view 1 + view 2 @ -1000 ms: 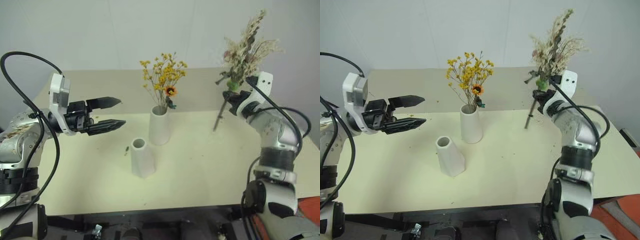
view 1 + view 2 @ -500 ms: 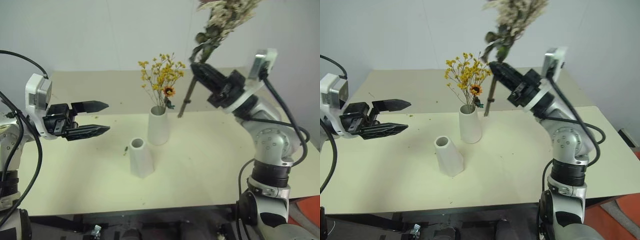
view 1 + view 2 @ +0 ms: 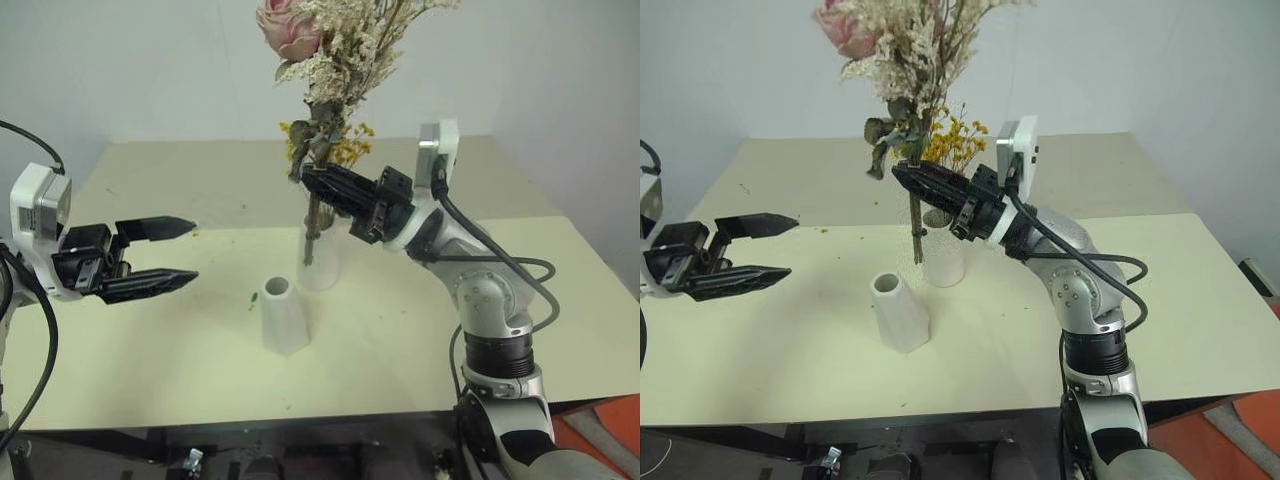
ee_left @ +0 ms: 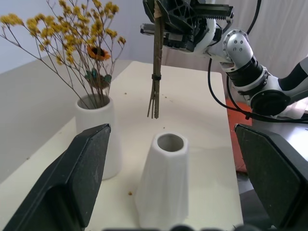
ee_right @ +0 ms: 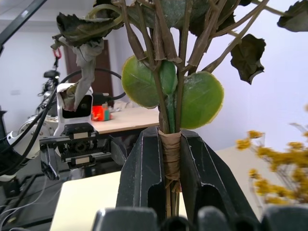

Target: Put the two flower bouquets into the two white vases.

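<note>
- Left wrist view gives you the relation that counts: the stem ends of the rose bouquet (image 4: 154, 72) hang above and a little beyond the mouth of the empty vase (image 4: 164, 180), not yet over it.
- Your right gripper (image 3: 318, 186) is clamped on the bouquet's wrapped stems, as the right wrist view shows, with the blooms above it and the bare stems below.
- The bouquet's long axis stands close to upright, leaning only slightly, so it is already near the attitude you need for a straight drop into a round mouth.
- From the head views, the stem tips sit in front of the taller vase (image 3: 322, 262), which already holds the yellow bouquet (image 3: 345, 150); the empty vase stands nearer you and slightly to your left of it, on the bench (image 3: 560, 330).
- My reading is that you must bring the stems toward you and a touch left, then lower them.
- The right arm is the one to do it; it holds the bouquet and reaches across the vases.
- Your left gripper (image 3: 180, 250) is open and holds nothing, pointing level toward the vases from well off to the left.
- Watch the yellow bouquet: the stems hang just beside it, and a careless sweep could snag those thin sprigs or nudge the taller vase.
</note>
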